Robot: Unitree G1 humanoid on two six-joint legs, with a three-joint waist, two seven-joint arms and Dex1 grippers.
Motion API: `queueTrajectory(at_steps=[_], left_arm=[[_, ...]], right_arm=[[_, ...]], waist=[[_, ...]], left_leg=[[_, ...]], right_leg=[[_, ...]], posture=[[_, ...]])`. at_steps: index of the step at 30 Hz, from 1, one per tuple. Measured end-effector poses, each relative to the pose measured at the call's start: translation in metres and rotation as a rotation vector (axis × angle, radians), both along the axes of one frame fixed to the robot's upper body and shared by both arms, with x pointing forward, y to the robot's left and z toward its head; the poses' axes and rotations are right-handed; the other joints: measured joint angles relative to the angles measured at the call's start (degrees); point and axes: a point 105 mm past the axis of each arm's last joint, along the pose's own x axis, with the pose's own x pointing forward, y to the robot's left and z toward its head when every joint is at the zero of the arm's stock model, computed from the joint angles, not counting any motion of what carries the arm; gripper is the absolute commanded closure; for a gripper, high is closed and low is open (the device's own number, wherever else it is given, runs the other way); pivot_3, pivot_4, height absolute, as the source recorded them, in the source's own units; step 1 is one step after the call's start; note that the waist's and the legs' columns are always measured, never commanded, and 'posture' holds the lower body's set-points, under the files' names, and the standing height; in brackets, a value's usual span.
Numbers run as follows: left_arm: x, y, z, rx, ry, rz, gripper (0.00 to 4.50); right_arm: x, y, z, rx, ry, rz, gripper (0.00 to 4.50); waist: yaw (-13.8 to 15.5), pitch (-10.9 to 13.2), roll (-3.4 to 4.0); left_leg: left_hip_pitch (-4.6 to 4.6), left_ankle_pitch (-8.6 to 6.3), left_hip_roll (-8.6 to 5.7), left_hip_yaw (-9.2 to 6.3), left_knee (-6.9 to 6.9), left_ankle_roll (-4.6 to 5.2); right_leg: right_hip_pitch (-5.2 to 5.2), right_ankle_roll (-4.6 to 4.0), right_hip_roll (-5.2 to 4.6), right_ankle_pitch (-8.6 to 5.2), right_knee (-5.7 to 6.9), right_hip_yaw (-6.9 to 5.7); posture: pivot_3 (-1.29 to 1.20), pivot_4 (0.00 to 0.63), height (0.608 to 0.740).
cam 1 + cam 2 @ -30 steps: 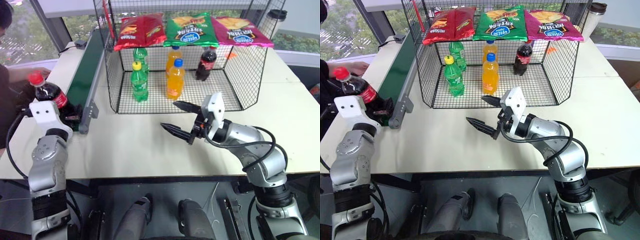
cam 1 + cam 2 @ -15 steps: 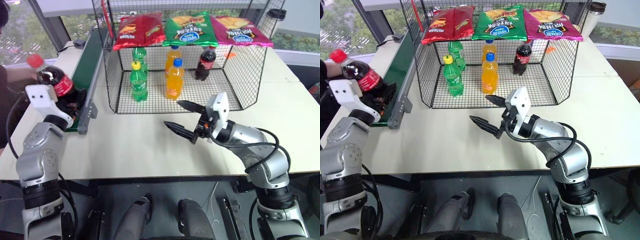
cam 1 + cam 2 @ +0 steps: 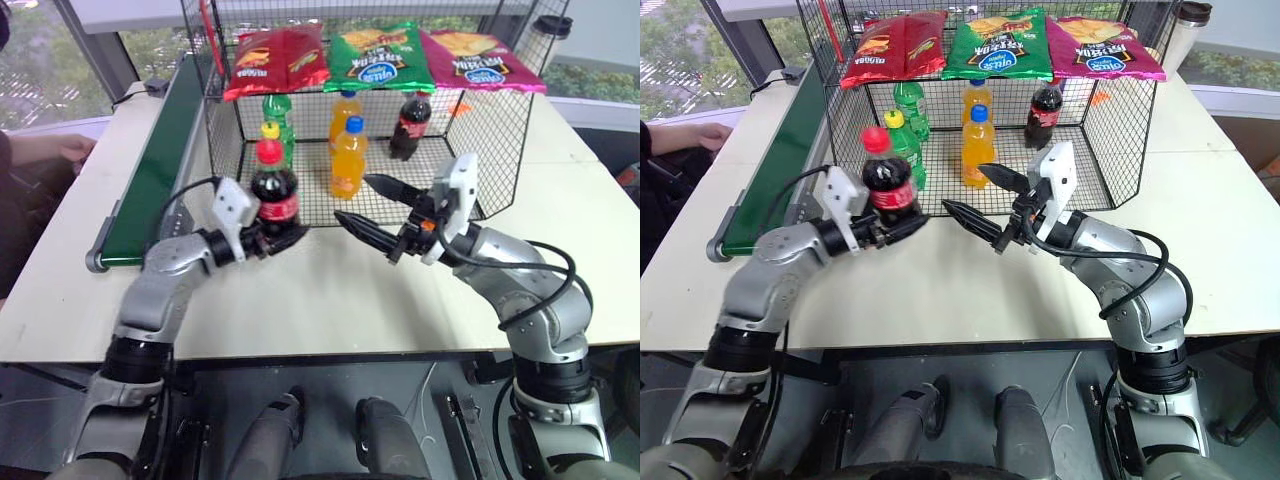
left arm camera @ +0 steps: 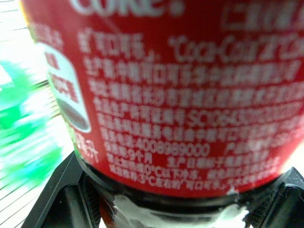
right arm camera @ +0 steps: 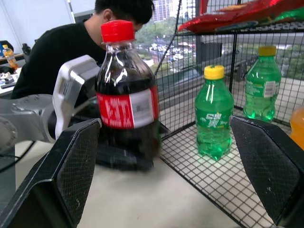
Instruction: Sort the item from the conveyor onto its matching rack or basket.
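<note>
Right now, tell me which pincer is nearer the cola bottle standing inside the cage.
Right. The right pincer hangs open just in front of the cage, below that cola bottle. The left pincer, gripping another cola bottle, sits farther left.

A pale beige table [image 3: 300, 290] stands before large windows [image 3: 40, 70] that show green trees in daylight, and a grey floor [image 3: 460, 400] lies under the table.
</note>
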Motion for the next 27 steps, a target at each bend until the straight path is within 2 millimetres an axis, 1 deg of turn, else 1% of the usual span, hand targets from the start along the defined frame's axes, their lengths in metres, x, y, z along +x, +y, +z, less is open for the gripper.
queueTrajectory(at_steps=[3, 5, 12, 18, 21, 25, 26, 27], left_arm=[[-0.002, -0.022, -0.004, 0.011, -0.012, -0.094, 1.49], [-0.002, -0.032, -0.008, 0.007, -0.004, -0.125, 1.49], [-0.003, -0.051, -0.020, -0.011, 0.008, -0.167, 1.49], [-0.007, -0.061, -0.020, -0.021, -0.007, -0.197, 1.49], [-0.009, -0.067, -0.021, -0.021, -0.005, -0.220, 1.49], [-0.010, -0.069, -0.021, -0.017, -0.007, -0.227, 1.49], [-0.010, -0.069, -0.021, -0.017, -0.007, -0.228, 1.49], [-0.010, -0.069, -0.021, -0.017, -0.007, -0.228, 1.49]], right_arm=[[0.000, 0.002, 0.003, -0.005, -0.002, 0.008, 0.00], [-0.002, 0.004, 0.005, -0.005, -0.004, 0.015, 0.00], [-0.001, 0.004, 0.004, 0.003, 0.024, -0.001, 0.00], [-0.002, 0.005, 0.003, 0.003, 0.045, -0.001, 0.00], [-0.001, 0.006, 0.006, -0.001, 0.045, 0.002, 0.00], [-0.001, 0.007, 0.009, -0.009, 0.038, 0.002, 0.00], [0.000, 0.007, 0.010, -0.012, 0.034, 0.000, 0.41], [0.002, 0.007, 0.010, -0.015, 0.033, -0.004, 0.55]], waist=[[0.0, 0.0, 0.00], [0.0, 0.0, 0.00], [0.1, 0.0, -0.01], [0.1, 0.0, 0.00], [0.1, 0.0, -0.01], [0.0, 0.0, 0.00], [0.0, 0.0, -0.01], [0.1, 0.0, -0.01]], left_leg=[[0.00, 0.00, 0.00, 0.02, 0.02, 0.01], [0.00, 0.01, 0.00, 0.02, 0.03, 0.01], [0.00, 0.07, -0.01, 0.02, 0.04, 0.13], [0.00, 0.08, 0.00, 0.01, 0.05, 0.14], [0.00, 0.08, -0.01, 0.02, 0.07, 0.15], [0.01, 0.08, 0.00, 0.02, 0.07, 0.15], [0.01, 0.09, -0.01, 0.02, 0.07, 0.15], [0.00, 0.09, -0.01, 0.02, 0.08, 0.15]], right_leg=[[0.02, 0.00, -0.01, 0.00, 0.00, 0.01], [0.02, 0.01, -0.01, 0.00, 0.00, 0.00], [0.03, 0.04, -0.01, 0.02, 0.00, 0.00], [0.03, 0.17, 0.00, 0.09, 0.01, -0.01], [0.04, 0.20, 0.01, 0.11, 0.01, -0.04], [0.04, 0.22, 0.01, 0.12, 0.02, -0.05], [0.04, 0.22, 0.01, 0.12, 0.02, -0.06], [0.04, 0.22, 0.02, 0.12, 0.01, -0.06]], posture=[[0.00, 0.150, 0.738], [0.00, 0.150, 0.738], [0.00, 0.150, 0.738], [0.00, 0.150, 0.738], [0.00, 0.150, 0.738], [0.00, 0.150, 0.738], [0.00, 0.150, 0.738], [0.00, 0.150, 0.738]])
